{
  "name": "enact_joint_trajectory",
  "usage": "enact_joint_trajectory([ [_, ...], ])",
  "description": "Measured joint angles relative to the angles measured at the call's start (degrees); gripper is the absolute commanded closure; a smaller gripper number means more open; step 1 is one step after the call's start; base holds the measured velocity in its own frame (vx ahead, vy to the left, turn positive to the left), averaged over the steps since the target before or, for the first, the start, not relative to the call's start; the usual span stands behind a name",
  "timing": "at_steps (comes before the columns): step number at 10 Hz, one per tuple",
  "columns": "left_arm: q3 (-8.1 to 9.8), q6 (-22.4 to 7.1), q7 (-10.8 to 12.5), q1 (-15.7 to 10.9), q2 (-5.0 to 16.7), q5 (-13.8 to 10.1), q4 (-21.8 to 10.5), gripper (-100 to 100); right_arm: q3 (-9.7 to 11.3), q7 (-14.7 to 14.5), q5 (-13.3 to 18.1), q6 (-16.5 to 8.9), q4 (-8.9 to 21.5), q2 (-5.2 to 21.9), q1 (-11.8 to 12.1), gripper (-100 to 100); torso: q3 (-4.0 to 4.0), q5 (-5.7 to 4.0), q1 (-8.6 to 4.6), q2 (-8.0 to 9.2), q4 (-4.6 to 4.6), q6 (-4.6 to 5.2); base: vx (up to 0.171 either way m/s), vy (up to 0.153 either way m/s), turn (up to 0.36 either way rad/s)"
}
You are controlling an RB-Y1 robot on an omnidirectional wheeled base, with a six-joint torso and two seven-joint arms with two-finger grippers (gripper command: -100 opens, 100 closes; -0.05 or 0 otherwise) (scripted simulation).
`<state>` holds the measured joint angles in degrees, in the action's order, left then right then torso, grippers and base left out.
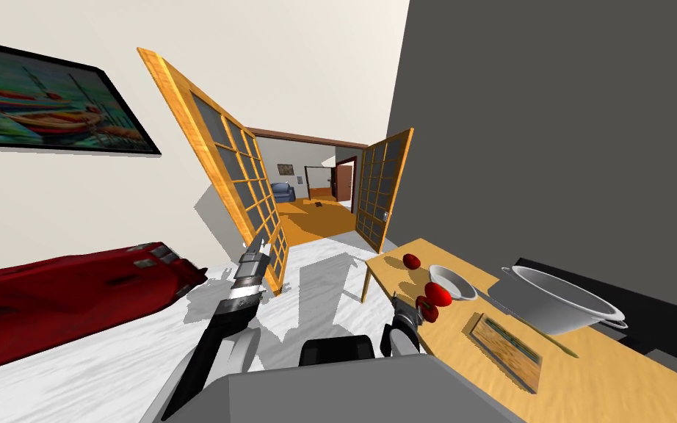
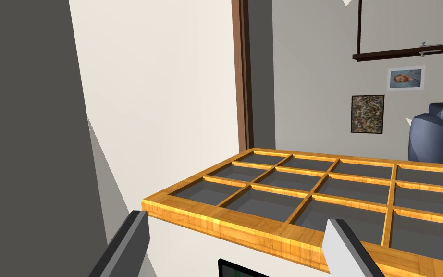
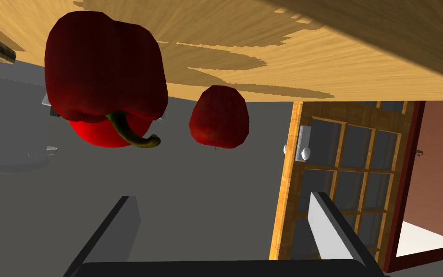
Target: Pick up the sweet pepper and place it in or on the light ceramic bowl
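Sweet pepper [image 1: 436, 295]: red, on table [image 1: 587, 367], just beside white bowl [image 1: 453, 283], at its 7 o'clock. Right hand [image 3: 220, 211]: fingers spread, empty, facing the fruit, likely lining up a grasp. Left hand [image 2: 237, 226]: spread, empty, held aside, likely idle.

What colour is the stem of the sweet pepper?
The stem is olive green, against the dark red sweet pepper; the right wrist view shows it best.

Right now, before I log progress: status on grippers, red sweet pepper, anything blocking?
Left gripper and right gripper open, empty. Dark red, green-stemmed sweet pepper on light wooden table, not yet gripped. Round red fruit beside it.
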<state>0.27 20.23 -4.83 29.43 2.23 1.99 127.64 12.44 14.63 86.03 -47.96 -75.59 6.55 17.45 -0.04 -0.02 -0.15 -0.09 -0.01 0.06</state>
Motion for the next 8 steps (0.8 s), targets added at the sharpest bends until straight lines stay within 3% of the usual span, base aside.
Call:
enact_joint_trajectory([
  [8, 0.0, 0.0, 0.0, 0.0, 0.0, 0.0, 0.0, 0, 2.9, 1.2, 11.9, -10.6, 11.0, -0.6, 0.0, -100, -0.04, -0.02, -0.08, -0.08, -0.02, 0.0, 0.025, -0.053, 0.066],
])
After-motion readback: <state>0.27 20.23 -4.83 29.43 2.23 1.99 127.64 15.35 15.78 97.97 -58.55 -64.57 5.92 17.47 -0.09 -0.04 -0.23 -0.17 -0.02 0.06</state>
